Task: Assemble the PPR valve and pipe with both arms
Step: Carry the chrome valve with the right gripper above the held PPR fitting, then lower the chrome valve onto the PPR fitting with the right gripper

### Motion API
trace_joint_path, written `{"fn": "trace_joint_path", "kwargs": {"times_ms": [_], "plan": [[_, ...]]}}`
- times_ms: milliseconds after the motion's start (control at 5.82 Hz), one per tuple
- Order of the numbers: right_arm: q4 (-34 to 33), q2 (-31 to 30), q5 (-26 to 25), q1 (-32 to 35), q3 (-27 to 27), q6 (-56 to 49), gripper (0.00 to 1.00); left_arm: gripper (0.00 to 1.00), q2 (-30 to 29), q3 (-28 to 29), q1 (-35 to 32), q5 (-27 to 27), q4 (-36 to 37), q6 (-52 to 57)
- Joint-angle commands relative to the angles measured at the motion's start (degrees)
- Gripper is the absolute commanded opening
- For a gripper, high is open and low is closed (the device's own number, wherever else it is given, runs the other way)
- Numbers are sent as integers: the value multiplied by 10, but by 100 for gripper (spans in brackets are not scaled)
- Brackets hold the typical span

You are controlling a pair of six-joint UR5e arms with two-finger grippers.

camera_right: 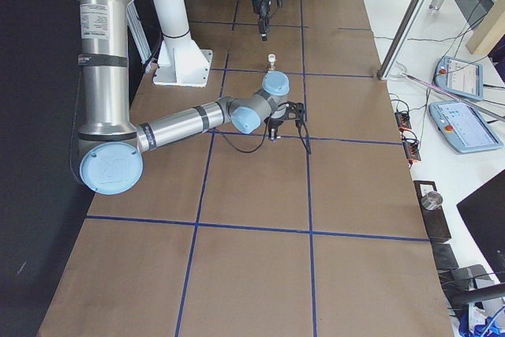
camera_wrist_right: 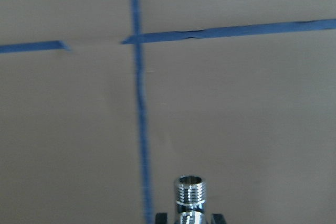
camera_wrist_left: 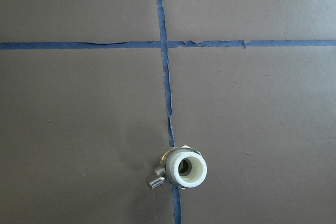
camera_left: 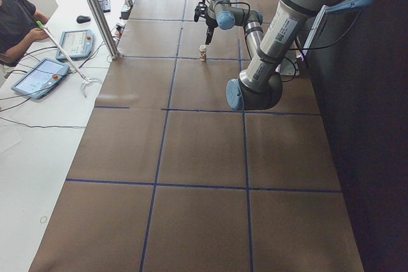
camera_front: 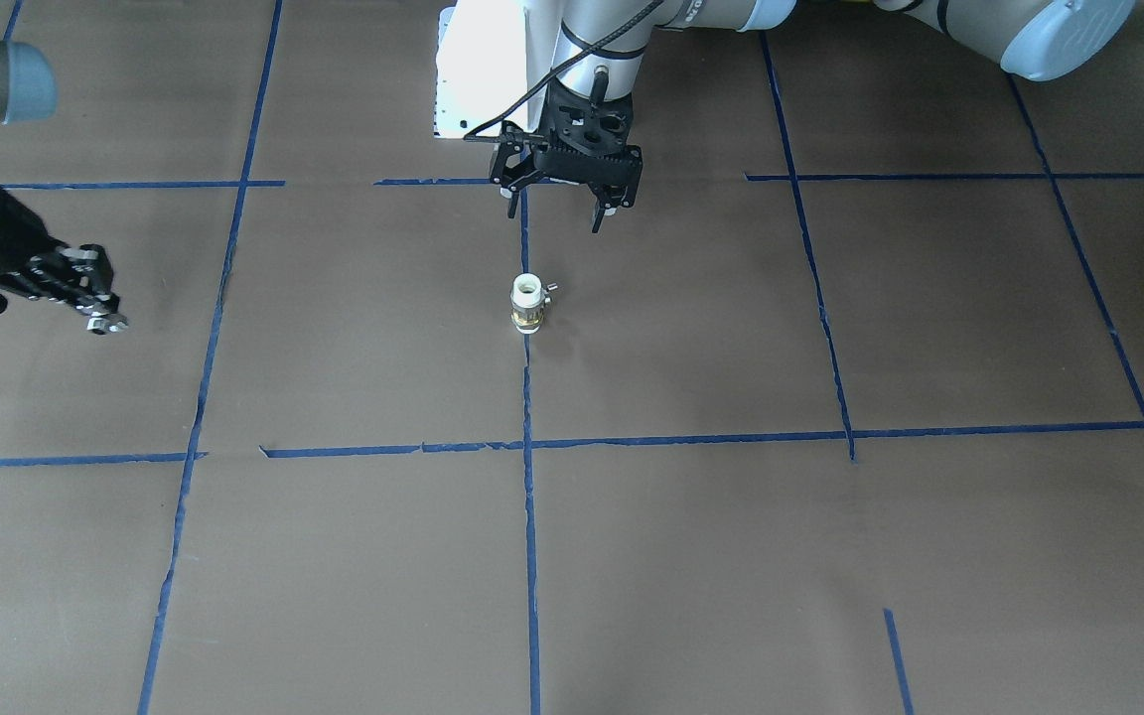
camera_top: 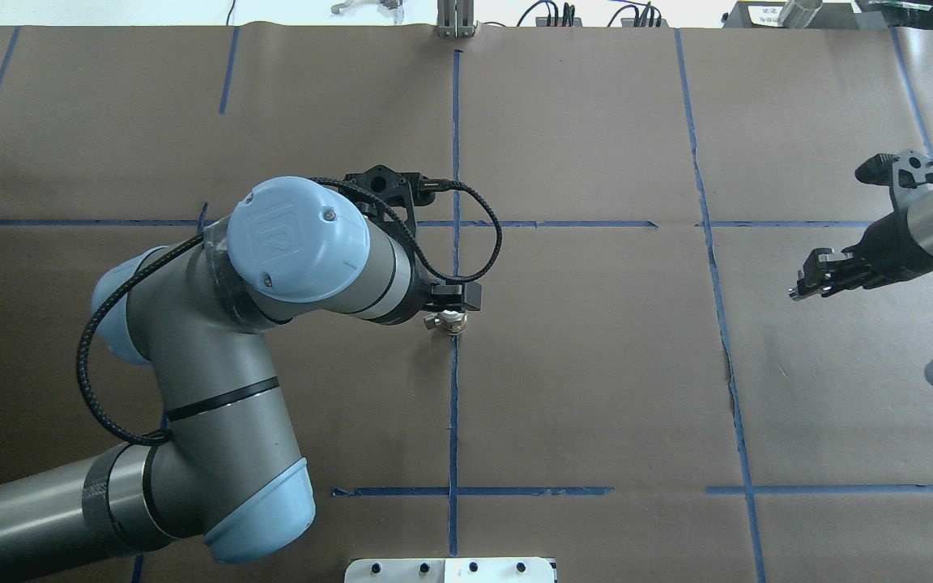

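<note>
Brown-papered table [camera_front: 830, 556], gridded in blue tape [camera_front: 530, 556], carries the pipe [camera_front: 527, 303] upright below the left gripper [camera_front: 554, 218], fingers [camera_front: 598, 218] apart, while right gripper [camera_front: 107, 320] fingers clamp the PPR valve [camera_wrist_right: 190, 192].

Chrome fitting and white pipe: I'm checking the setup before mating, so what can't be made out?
Chrome threaded metal fitting: right wrist view's bottom edge cuts off its body; only one threaded port shows.
Right end effector: front-facing view, too small to show pad contact.
White plastic pipe with brass collar: overhead, the grey left arm partly covers it.
</note>
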Motion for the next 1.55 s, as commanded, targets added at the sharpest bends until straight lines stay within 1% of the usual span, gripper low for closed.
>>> {"fn": "trace_joint_path", "kwargs": {"times_ms": [0,172,344,516,688,1031,1375], "plan": [[-4,143,-34,-115,26,268,0,100,60,-67,-12,0,0,3],[-65,233,-122,-174,17,332,0,100,85,-91,-20,-2,0,5],[-131,333,-156,-202,-30,357,1,100,110,-106,-20,-2,-1,5],[-130,371,-178,-218,-76,381,1,100,115,-114,-21,-2,-1,4],[-129,377,-191,-225,-84,381,1,100,125,-122,-22,-2,-1,4],[-130,375,-191,-230,-85,382,1,100,128,-129,-22,-2,-1,1],[-129,378,-192,-230,-100,381,1,100,128,-129,-21,-2,-1,1]]}}
